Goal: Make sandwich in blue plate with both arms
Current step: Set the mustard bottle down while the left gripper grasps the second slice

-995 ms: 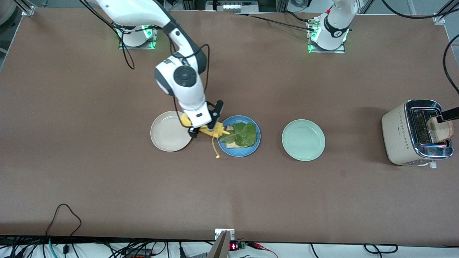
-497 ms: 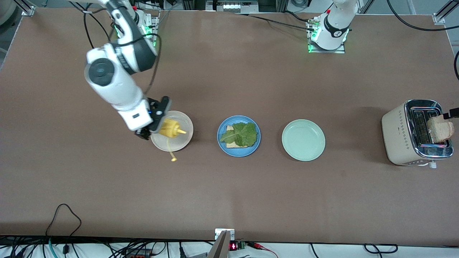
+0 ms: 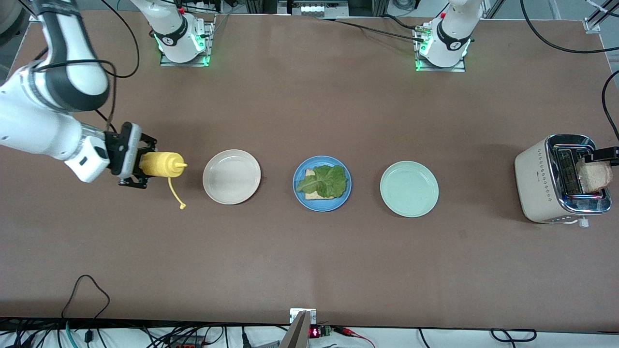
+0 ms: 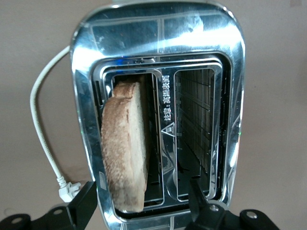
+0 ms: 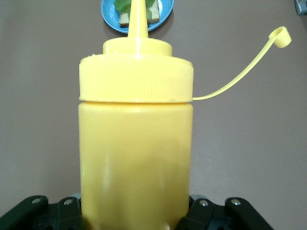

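The blue plate point(image 3: 344, 194) sits mid-table with one bread slice point(image 3: 316, 195) under a green lettuce leaf point(image 3: 323, 181); it also shows small in the right wrist view point(image 5: 165, 14). My right gripper point(image 3: 140, 163) is shut on a yellow squeeze bottle point(image 3: 162, 164), held sideways over the table toward the right arm's end, nozzle pointing at the cream plate; in the right wrist view the bottle point(image 5: 136, 153) fills the jaws point(image 5: 136, 218). My left gripper point(image 4: 143, 203) is open over the toaster point(image 4: 230, 96), its fingers either side of a toasted bread slice point(image 4: 124, 148) standing in one slot.
A cream-white plate point(image 3: 231, 177) lies between the bottle and the blue plate. A mint-green plate point(image 3: 409, 189) lies toward the left arm's end. The toaster point(image 3: 534, 179) stands at that end with the slice point(image 3: 595, 177) poking out. The bottle's tethered cap point(image 3: 182, 206) hangs down.
My right arm carried the yellow bottle from the blue plate's edge, over the cream plate, toward the right arm's end of the table. My left gripper stayed at the toaster.
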Motion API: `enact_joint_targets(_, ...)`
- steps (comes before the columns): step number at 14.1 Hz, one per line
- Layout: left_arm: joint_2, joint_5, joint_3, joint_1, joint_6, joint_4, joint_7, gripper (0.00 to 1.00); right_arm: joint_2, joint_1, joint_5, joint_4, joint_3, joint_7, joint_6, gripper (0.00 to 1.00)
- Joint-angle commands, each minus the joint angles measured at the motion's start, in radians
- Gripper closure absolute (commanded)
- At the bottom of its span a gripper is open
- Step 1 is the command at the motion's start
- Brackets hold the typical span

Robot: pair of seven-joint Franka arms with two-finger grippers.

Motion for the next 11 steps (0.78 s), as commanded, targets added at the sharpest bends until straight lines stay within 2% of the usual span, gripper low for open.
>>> enact_joint_targets(1, 0.022, -0.009, -0.005, 0.004, -0.012, 0.03, 0.047, 0.33, 0.009, -0.128, 0.11, -0.007, 0.032, -0.201, -0.06, 1.0)
enact_joint_targets(5, 0.035, -0.012, -0.005, 0.002, -0.006, 0.03, 0.045, 0.53, 0.134, -0.284, 0.282, 0.002, 0.026, -0.547, -0.214, 1.0)
enact_joint_targets(7, 0.036, -0.01, -0.005, 0.002, 0.009, 0.03, 0.045, 0.77, 0.206, -0.347, 0.317, 0.01, 0.023, -0.66, -0.287, 1.0)
enact_joint_targets(8, 0.035, -0.009, -0.005, 0.004, 0.009, 0.03, 0.047, 0.85, 0.254, -0.379, 0.324, 0.021, 0.02, -0.705, -0.332, 1.0)
enact_joint_targets(9, 0.031, 0.002, -0.005, 0.002, 0.008, 0.032, 0.053, 0.92, 0.309, -0.408, 0.333, 0.04, 0.02, -0.752, -0.378, 1.0)
enact_joint_targets(11, 0.024, 0.039, -0.014, 0.001, 0.006, 0.036, 0.057, 0.98, 0.415, -0.456, 0.341, 0.088, 0.018, -0.831, -0.455, 1.0)
